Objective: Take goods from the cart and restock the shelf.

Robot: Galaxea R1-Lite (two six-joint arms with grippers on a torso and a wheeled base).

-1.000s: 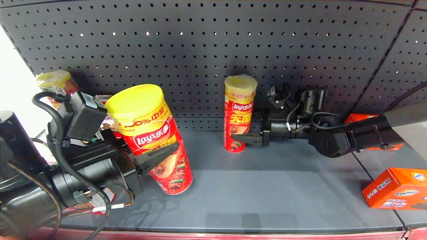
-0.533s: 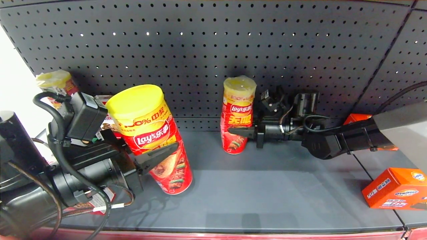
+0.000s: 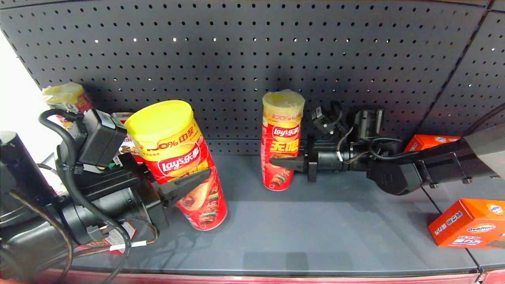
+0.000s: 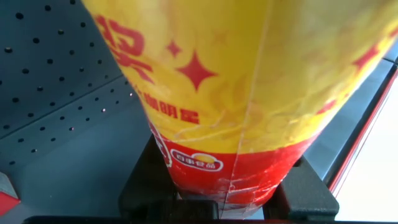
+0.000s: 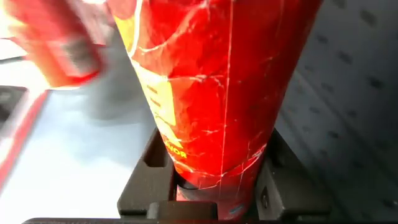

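1. The right pincer (image 3: 282, 163) is clamped round the lower half of the right can (image 3: 282, 130). It comes in from the can's right side, with the arm running level along the shelf (image 3: 300, 236).
2. This can stands upright, its long axis vertical, near the pegboard (image 3: 252, 47) at mid-shelf. I cannot tell whether its base touches the shelf or hangs just above it.
3. The left pincer (image 3: 185, 181) grips the left can (image 3: 173, 150) about its middle. That can is tilted, lid leaning left and base near the shelf's front-left part.
4. In my judgement the coming move turns on the right can: it needs to be carried further toward the front of the shelf, settled down and let go, after which the pincer would draw back to the right.
5. Open shelf lies between the two cans and in front of the right one. An orange box (image 3: 465, 223) sits well apart at the front right, and another (image 3: 432, 142) lies behind the right arm, so the withdrawal should stay clear of them.
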